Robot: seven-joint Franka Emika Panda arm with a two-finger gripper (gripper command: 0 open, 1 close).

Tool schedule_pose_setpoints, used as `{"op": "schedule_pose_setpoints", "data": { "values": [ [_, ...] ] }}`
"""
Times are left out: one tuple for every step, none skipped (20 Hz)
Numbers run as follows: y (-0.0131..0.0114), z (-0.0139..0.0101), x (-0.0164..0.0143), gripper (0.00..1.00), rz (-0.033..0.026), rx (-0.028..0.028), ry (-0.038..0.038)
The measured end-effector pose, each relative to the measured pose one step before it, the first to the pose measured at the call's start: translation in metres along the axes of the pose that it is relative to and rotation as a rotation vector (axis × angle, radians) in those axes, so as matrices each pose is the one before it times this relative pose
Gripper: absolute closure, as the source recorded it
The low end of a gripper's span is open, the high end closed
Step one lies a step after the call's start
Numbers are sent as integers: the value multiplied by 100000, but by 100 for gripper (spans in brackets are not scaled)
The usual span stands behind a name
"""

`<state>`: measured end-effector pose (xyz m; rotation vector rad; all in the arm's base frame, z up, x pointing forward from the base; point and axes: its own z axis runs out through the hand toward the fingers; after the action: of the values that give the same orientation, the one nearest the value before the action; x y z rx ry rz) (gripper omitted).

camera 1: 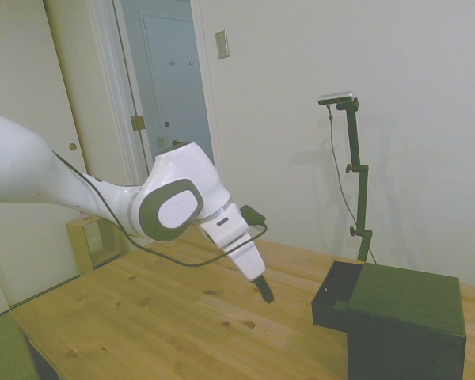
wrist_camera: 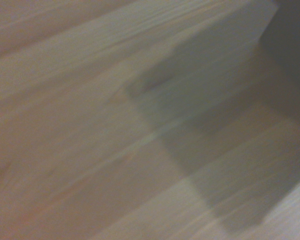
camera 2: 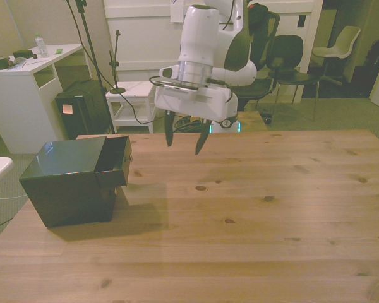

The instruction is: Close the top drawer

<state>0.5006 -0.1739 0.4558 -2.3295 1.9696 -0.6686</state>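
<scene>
In the front view, the cabinet [camera 2: 66,189] stands on the wooden surface [camera 2: 252,214] off to the tool's side toward the front view's left, lower than the fingertips and a little nearer the camera. The top drawer [camera 2: 114,161], a shallow matte black box forming the cabinet's uppermost layer, is pulled out: its front with a small knob juts past the cabinet body toward the tool, and its open tray shows from above. The drawer front and the tool are apart, with bare wood between them.

The tool [camera 2: 182,140] hangs in the air above the surface, tilted, its two dark fingers [camera 2: 169,134] spread wide with nothing between them. The white arm [camera 2: 205,44] rises behind it.

In the side view, the tool [camera 1: 265,291] points down and toward the drawer [camera 1: 338,294], which sticks out from the cabinet [camera 1: 408,328] on the side facing the fingertips; here the fingers overlap and their gap cannot be read.

The wrist view is blurred: wood grain of the surface [wrist_camera: 80,125] crossed by a dark shadow, with a dark shape in one corner.
</scene>
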Motion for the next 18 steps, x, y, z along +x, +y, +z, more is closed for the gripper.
{"op": "schedule_pose_setpoints", "data": {
  "values": [
    [-413, 405, 1024, 0, 3771, 154, 2901],
    [-448, 404, 924, 0, 3637, 75, 2920],
    [-453, 463, 827, 0, 3521, -110, 2969],
    [-418, 480, 627, 0, 2882, -365, 2566],
    [-399, 494, 344, 100, 2307, -381, 1965],
    [-337, 527, 51, 100, 1500, -438, 1198],
    [-340, 433, -206, 100, 1242, -290, 565],
    [-326, 350, -401, 100, 1248, -188, 111],
    [-290, 208, -392, 100, 1745, 13, 543],
    [-277, 74, -306, 100, 1803, 233, 835],
    [-168, 25, -248, 100, 1358, 230, 967],
    [-151, -45, -126, 100, 1250, 273, 914],
    [-109, -71, -62, 100, 1399, 196, 660],
    [-36, -39, -52, 100, 1038, 38, 480],
    [29, 25, -89, 100, 829, -102, 527],
    [64, 52, -142, 100, 832, -312, 395],
    [36, 32, -121, 100, 330, -241, 94],
    [39, 18, -160, 100, -52, -190, -64]
  ]
}}
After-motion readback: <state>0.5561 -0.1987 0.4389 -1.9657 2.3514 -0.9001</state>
